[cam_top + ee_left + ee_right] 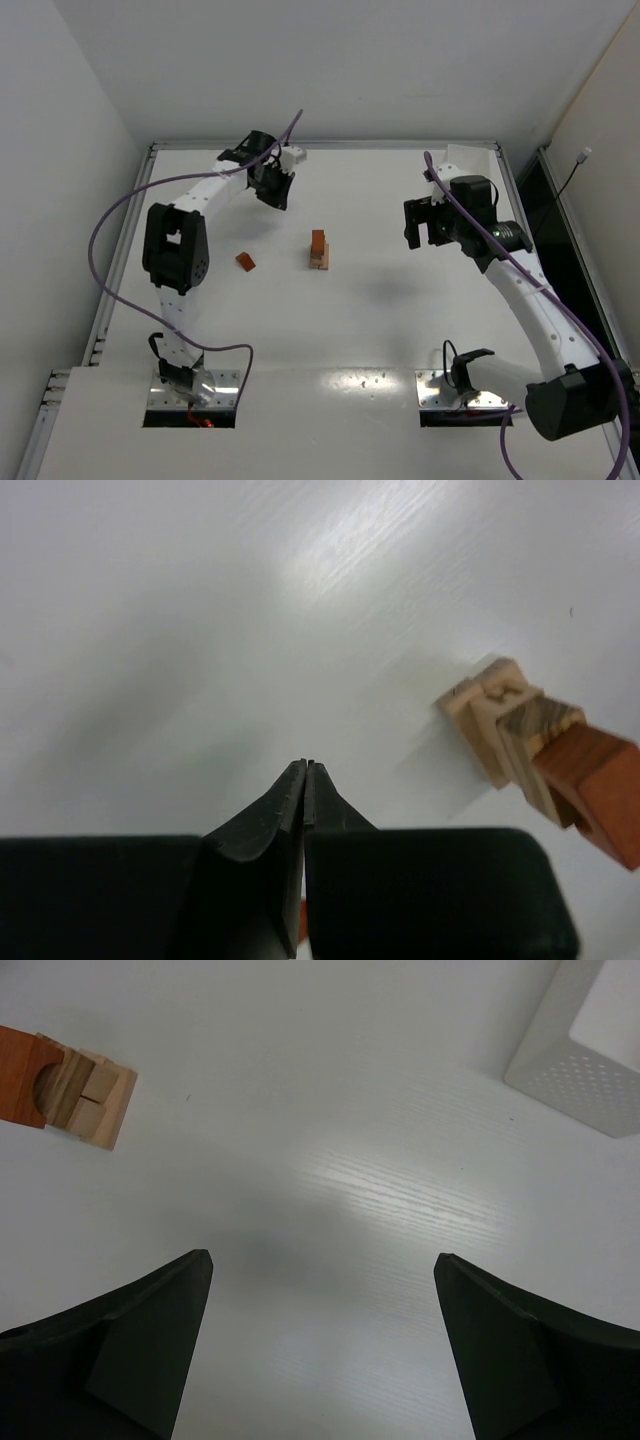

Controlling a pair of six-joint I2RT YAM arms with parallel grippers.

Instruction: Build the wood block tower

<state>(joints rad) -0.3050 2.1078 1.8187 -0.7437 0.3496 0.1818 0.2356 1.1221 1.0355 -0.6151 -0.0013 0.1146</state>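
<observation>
The tower [319, 250] stands mid-table, pale tan blocks with a reddish-orange piece on top. It shows at the right of the left wrist view [530, 750] and at the upper left of the right wrist view [70, 1090]. A loose reddish-orange wood block [245, 261] lies on the table left of it. My left gripper [277, 193] hangs behind and left of the tower, shut [306, 766], with nothing at its tips. A thin orange sliver shows low in the slit between its fingers. My right gripper [416, 232] hovers right of the tower, open and empty [322, 1255].
A white perforated box [590, 1050] sits at the upper right of the right wrist view. White walls enclose the table [330, 330] at the back and both sides. Purple cables loop from both arms.
</observation>
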